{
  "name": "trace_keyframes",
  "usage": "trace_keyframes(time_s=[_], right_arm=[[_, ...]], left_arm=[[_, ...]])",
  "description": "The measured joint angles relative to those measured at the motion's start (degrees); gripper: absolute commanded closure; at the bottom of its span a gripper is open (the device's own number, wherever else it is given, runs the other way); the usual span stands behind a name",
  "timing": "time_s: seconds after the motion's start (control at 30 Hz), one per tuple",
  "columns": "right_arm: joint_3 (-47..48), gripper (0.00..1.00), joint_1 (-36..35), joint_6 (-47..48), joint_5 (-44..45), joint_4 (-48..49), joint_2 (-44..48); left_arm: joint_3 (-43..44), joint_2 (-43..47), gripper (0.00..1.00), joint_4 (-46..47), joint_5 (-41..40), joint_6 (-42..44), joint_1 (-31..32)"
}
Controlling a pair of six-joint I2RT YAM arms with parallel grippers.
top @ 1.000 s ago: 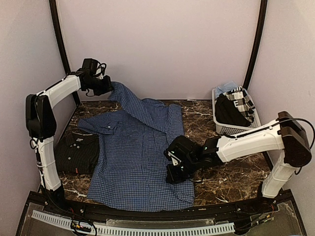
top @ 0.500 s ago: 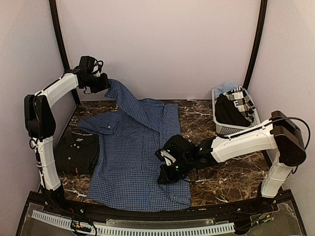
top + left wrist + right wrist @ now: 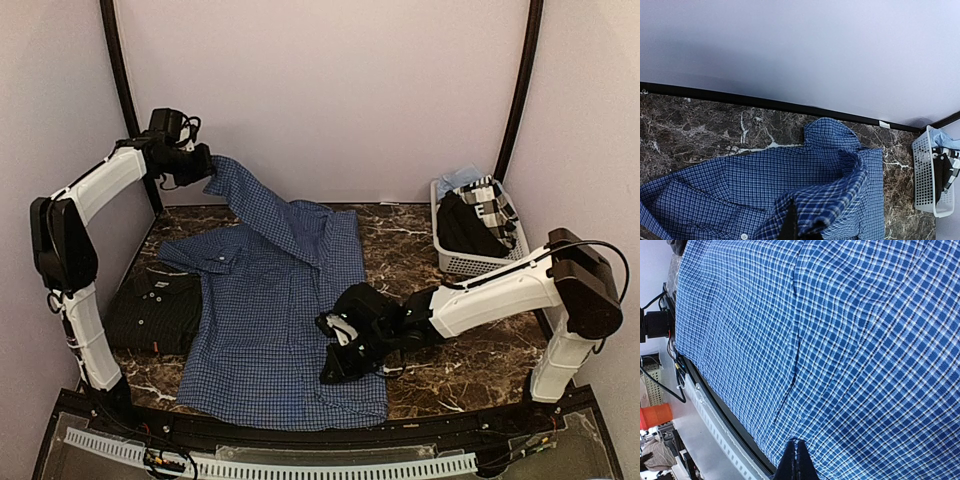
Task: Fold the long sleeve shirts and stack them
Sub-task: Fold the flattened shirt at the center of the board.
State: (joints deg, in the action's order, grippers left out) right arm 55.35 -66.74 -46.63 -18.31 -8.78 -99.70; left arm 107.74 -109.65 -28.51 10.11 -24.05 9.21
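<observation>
At the near edge of the table (image 3: 470,350), the right gripper (image 3: 338,358) is pinched shut on the right side of the blue shirt (image 3: 260,310) and has dragged that edge inward over the body, so the lengthwise fold is under way. Farther back, the left gripper (image 3: 205,170) — clamped on the end of the shirt's sleeve — has lifted it higher, while the folded near-black shirt (image 3: 155,312) lies just left.

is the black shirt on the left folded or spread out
Folded: the near-black shirt lies as a compact rectangle beside the spread blue checked shirt.
</observation>
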Motion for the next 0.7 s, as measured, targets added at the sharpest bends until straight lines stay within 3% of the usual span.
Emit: trace_keyframes(time_s=[0.43, 0.7], right_arm=[[-0.1, 0.99, -0.9, -0.3, 0.1, -0.1, 0.0], [9.4, 0.69, -6.3, 2.8, 11.0, -11.6, -3.8]], left_arm=[[-8.7, 5.4, 1.00, 2.1, 0.0, -0.1, 0.0], [-10.4, 5.4, 1.00, 2.3, -0.2, -0.1, 0.0]])
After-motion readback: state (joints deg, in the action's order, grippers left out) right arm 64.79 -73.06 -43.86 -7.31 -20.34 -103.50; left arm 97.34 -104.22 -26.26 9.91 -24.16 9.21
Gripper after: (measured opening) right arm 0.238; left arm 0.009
